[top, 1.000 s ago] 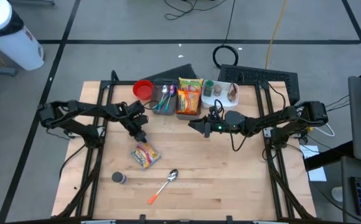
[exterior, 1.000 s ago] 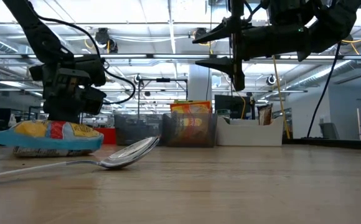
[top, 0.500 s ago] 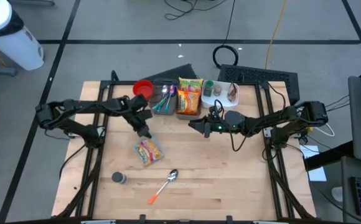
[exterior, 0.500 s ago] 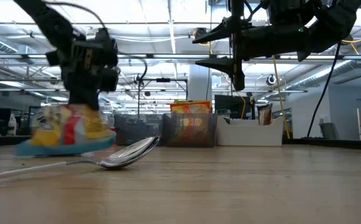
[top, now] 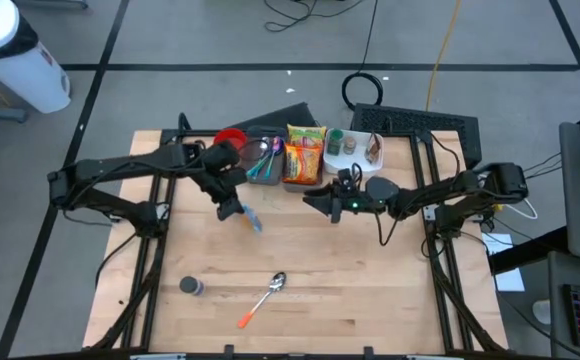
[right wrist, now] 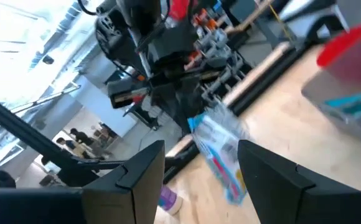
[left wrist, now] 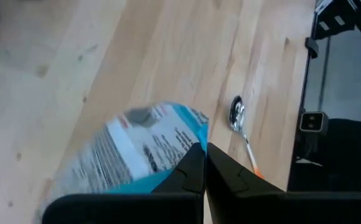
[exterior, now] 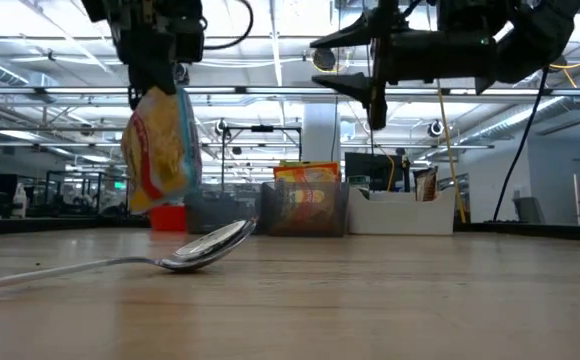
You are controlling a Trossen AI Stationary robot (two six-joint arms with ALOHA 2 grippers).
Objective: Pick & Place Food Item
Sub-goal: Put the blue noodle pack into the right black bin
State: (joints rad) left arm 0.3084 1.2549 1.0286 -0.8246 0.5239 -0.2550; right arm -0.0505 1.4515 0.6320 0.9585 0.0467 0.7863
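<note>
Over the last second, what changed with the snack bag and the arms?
The left gripper shut on the snack bag, which lay flat on the table, and lifted it; it now hangs clear of the wood, carried toward the bins. The right gripper stayed open in mid-air. The spoon and the small dark jar did not move.

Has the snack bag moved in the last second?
Yes. The snack bag was lying on the table; now it hangs from the shut left gripper, clear of the table.
</note>
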